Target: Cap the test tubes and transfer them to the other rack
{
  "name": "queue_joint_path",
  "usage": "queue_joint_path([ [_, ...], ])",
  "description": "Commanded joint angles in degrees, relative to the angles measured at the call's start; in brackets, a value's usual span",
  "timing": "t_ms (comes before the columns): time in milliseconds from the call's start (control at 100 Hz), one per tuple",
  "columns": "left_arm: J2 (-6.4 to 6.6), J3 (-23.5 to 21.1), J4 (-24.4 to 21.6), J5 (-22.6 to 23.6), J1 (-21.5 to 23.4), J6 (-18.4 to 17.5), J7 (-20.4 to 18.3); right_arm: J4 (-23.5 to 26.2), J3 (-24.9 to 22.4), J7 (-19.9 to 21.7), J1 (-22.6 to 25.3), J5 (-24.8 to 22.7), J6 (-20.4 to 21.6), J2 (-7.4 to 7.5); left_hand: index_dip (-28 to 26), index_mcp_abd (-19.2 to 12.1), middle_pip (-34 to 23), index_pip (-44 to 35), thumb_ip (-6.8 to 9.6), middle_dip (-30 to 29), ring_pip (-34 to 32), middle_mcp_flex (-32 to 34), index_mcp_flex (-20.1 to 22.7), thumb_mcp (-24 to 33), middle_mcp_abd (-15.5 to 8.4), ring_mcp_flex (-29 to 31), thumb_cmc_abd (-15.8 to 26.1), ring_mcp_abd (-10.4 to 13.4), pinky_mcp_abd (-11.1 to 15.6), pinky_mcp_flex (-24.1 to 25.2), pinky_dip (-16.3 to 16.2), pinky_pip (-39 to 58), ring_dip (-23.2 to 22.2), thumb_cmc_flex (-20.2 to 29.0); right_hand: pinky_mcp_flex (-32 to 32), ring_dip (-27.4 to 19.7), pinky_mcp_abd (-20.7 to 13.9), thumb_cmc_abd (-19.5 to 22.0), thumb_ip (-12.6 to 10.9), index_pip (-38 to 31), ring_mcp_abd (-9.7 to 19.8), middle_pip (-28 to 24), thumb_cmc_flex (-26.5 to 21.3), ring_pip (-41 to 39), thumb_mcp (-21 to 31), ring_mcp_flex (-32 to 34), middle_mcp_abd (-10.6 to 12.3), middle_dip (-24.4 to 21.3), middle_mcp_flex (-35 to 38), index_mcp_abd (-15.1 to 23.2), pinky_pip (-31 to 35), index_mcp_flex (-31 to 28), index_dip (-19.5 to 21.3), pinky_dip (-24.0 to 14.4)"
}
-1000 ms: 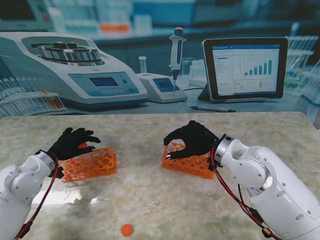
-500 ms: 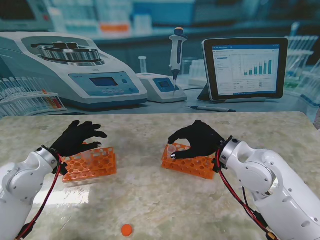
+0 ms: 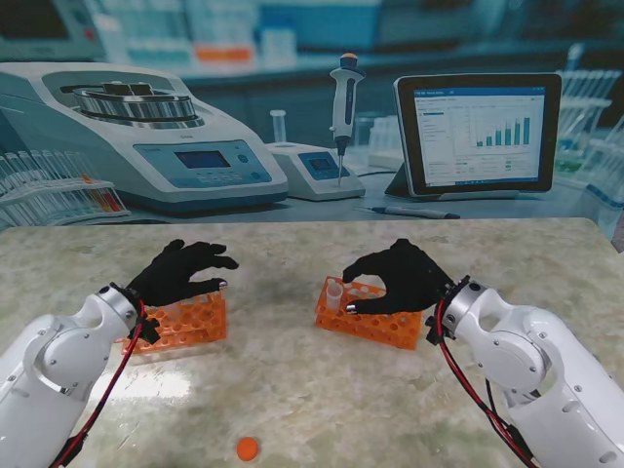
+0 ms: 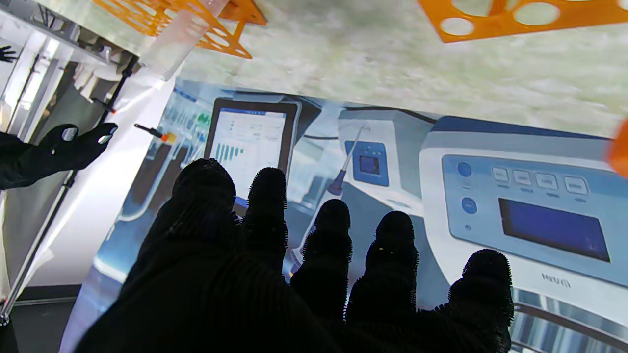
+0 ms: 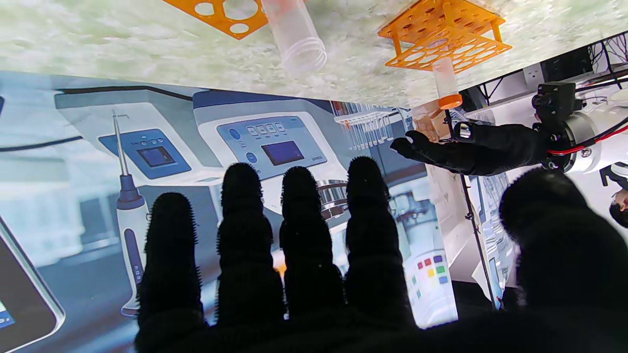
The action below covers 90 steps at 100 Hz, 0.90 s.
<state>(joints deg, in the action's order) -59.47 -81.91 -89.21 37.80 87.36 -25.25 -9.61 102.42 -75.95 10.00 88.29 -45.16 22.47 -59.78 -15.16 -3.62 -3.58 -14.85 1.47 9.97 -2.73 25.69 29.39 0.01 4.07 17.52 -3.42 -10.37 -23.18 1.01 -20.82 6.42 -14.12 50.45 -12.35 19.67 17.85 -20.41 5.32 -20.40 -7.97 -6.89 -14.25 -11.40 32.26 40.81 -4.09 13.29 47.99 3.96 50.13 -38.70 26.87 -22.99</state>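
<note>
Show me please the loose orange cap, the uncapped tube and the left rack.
Loose orange cap (image 3: 248, 448), stand view, its top face.
Uncapped tube (image 3: 334, 292), stand view, its open rim.
Left rack (image 3: 191, 323), stand view, its holed top plate.

The stand camera looks down at the table (image 3: 292, 390) from high up; both wrist cameras look along the fingers, sharing the racks (image 5: 444, 37).

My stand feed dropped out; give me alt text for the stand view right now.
Both black-gloved hands hover open over orange racks: left hand above the left rack, right hand over the right rack, beside an uncapped tube. A loose orange cap lies nearer to me.
</note>
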Motion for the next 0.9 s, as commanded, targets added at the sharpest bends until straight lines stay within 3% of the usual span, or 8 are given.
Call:
queue_joint_path([
  [0, -0.67, 1.4, -0.42, 0.59, -0.43, -0.52, 0.47, -0.58, -0.18, -0.43, 1.05, -0.15, 0.06, -0.17, 0.79, 0.79, 0.49, 1.72, -0.25, -0.39, -0.13, 0.14, -1.52, -0.77, 0.41, 0.23, 2.74, -0.98, -1.84, -0.14, 1.65, -2.0, 0.21, -1.87, 1.05, -0.91, 0.66, 2.21, -0.32, 0.0, 0.56, -0.01, 1.03, 2.12, -0.41, -1.72, 1.53, 0.22, -0.22, 0.44, -0.97, 1.07, 0.29, -0.34],
  [210, -1.08, 6.05, 0.22, -2.12, -2.46, 2.13, 0.44, -2.42, -0.81, -1.87, 1.84, -0.38, -0.02, -0.34, 1.06, 1.25, 0.62, 2.28, -0.35, -0.45, -0.3, 0.2, -1.81, -0.76, 0.72, 0.97, 2.91, -1.46, -2.26, -0.73, 2.03, -1.61, 0.15, -2.53, 1.15, -1.02, 0.7, 2.04, -0.31, 0.06, 0.65, -0.04, 0.92, 2.16, -0.3, -1.81, 1.38, 0.2, -0.17, 0.21, -1.02, 1.08, 0.2, -0.24],
  [620, -2.66, 13.73, 1.56, -7.16, -5.25, 5.52, 4.24, -5.21, -1.39, -4.27, 3.0, -0.86, -0.21, -0.59, 1.76, 1.85, 1.03, 3.43, -0.48, -0.92, -0.18, 0.28, -2.65, -0.74, 1.47, 0.95, 2.98, -1.49, -2.39, -0.83, 2.64, -1.3, 0.3, -3.01, 1.69, -1.47, 0.7, 1.61, -0.27, 0.94, 0.83, 0.55, 0.7, 2.72, -0.06, -2.73, 1.05, -0.17, -1.33, -1.02, -1.57, 2.19, -0.31, 0.18],
  [890, -3.32, 16.58, 2.82, -8.97, -6.3, 6.63, 5.78, -8.46, 0.08, -6.17, 2.23, -1.22, -0.98, -0.78, 2.23, 2.17, 1.22, 3.87, -0.52, -1.21, -0.28, 0.38, -2.79, -0.72, 1.9, 1.29, 3.13, -1.39, -1.97, -0.73, 2.98, -1.3, 0.3, -3.14, 2.24, -5.02, 1.07, 0.67, -0.15, 2.77, 1.77, 2.26, 0.74, 5.06, 0.71, -4.62, 0.25, -2.8, -3.85, -2.61, -3.95, 4.23, -1.66, 3.13],
])
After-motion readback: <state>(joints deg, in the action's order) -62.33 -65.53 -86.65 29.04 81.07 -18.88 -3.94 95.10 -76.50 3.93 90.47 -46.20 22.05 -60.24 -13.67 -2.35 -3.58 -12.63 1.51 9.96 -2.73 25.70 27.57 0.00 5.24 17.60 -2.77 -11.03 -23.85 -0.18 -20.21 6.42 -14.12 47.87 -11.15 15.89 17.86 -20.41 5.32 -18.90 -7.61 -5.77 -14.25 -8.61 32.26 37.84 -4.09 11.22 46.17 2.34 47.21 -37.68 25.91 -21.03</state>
